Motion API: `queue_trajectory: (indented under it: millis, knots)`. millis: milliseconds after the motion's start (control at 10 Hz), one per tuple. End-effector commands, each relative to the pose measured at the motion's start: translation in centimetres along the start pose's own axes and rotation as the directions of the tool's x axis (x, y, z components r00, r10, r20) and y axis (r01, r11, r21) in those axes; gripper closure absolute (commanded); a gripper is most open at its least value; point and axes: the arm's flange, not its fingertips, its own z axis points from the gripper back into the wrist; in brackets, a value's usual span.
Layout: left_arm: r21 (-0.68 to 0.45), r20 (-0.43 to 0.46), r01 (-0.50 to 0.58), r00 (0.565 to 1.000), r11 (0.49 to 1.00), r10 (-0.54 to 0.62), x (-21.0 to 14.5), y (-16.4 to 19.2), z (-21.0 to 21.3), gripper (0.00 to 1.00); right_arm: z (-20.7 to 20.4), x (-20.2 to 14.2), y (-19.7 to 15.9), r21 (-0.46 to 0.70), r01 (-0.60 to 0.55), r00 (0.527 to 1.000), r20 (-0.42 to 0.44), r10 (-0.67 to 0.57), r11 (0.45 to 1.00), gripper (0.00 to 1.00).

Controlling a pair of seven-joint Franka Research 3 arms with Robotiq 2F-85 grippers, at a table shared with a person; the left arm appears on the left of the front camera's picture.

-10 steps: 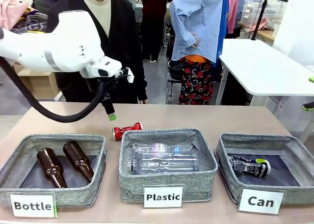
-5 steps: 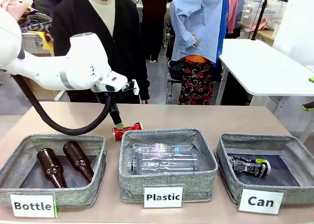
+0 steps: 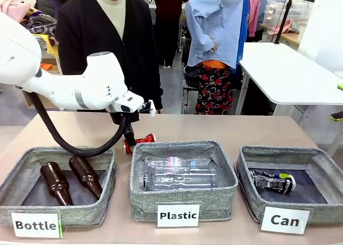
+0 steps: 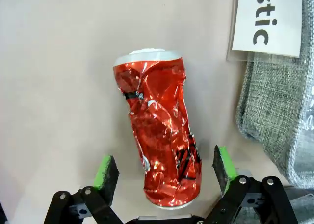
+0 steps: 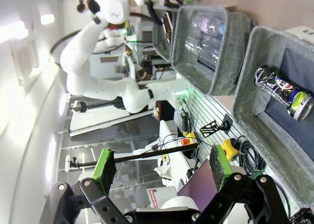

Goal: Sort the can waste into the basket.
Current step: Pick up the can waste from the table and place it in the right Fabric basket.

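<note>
— Since a second earlier, the left gripper [image 4: 162, 172] had dropped from above the table to the red can [image 4: 159, 128], hadn't it?

— Yes; its jaws stood wide, straddling the can's near end, gripping nothing. That can lay on the table at eleven o'clock of the Plastic basket [image 3: 182, 199]. It probably needed to sink lower and centre before closing.

— And the other can?

— The black-and-silver can [image 3: 272, 182] already lay in the Can basket [image 3: 321, 205]. The right gripper [image 5: 162, 172] hung spread, empty.
</note>
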Motion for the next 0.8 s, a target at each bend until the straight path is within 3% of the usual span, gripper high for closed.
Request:
queue_trajectory:
  millis: [0,700]
  knots:
    - [-0.024,0.008,0.024,1.000,0.999,-0.024,0.3,0.9,0.3,0.00,0.2,-0.1,0.1,-0.001,-0.017,1.000,-0.012,0.016,1.000,0.00]
    - [-0.037,-0.035,0.003,0.999,0.999,-0.004,0.8,1.9,-1.8,0.00,0.2,-0.1,0.1,-0.001,-0.017,1.000,-0.012,0.016,1.000,0.00]
